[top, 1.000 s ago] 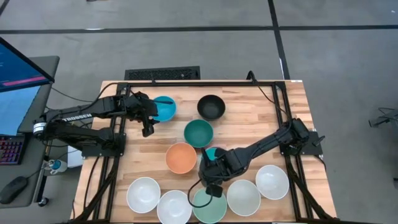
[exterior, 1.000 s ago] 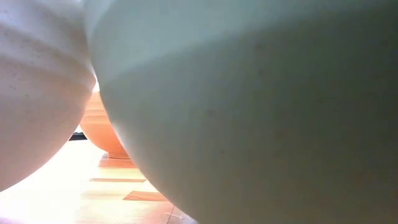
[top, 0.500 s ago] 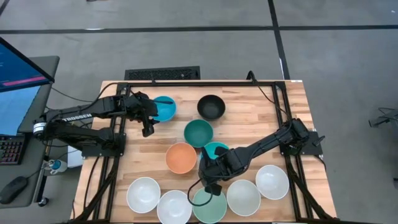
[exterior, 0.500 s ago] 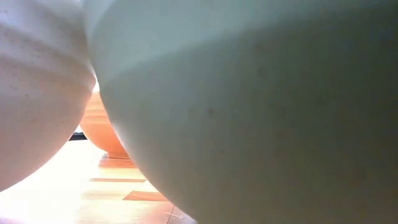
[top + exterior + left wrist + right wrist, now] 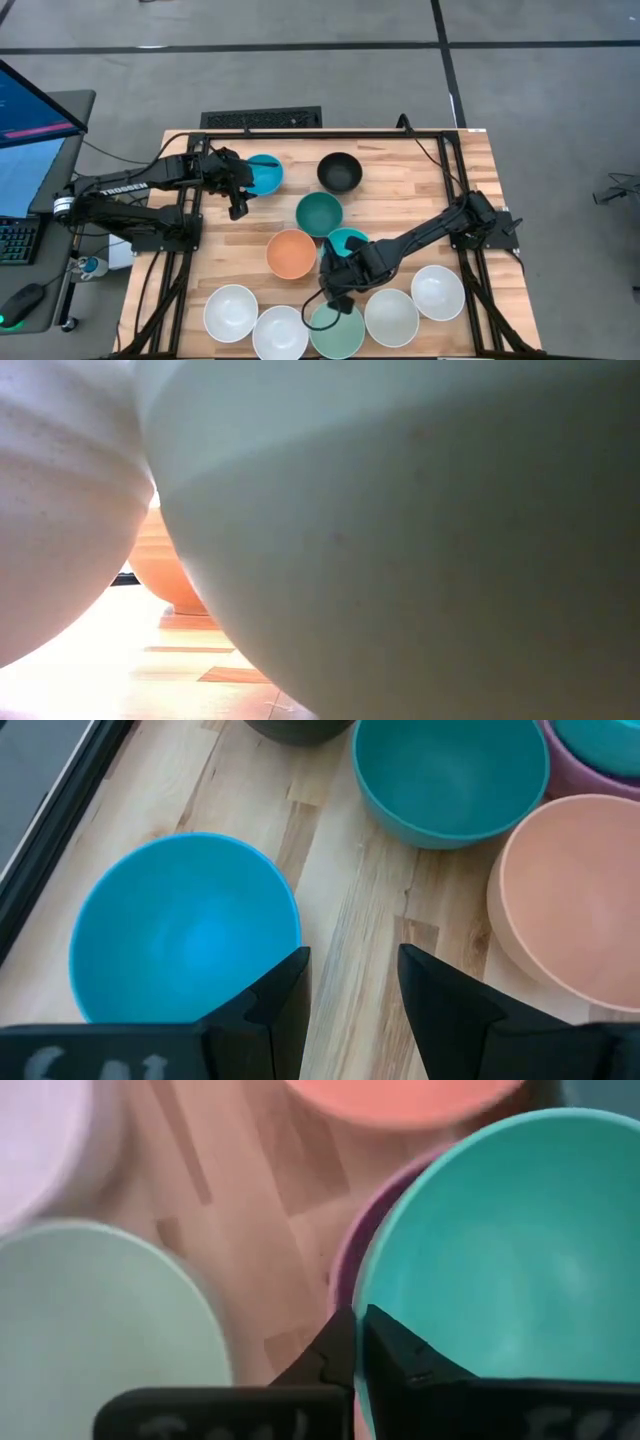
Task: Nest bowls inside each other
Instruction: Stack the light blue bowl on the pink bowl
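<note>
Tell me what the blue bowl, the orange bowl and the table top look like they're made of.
The blue bowl looks like moulded plastic: one even colour, a smooth matte inside with only soft shine. The orange bowl has the same thin rim and dull, even surface, so probably plastic too. The table top looks like wood: pale joined strips with visible grain, likely butcher block with a light finish.

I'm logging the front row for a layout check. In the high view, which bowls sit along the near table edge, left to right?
White bowl → white bowl → mint green bowl → white bowl → white bowl.
</note>
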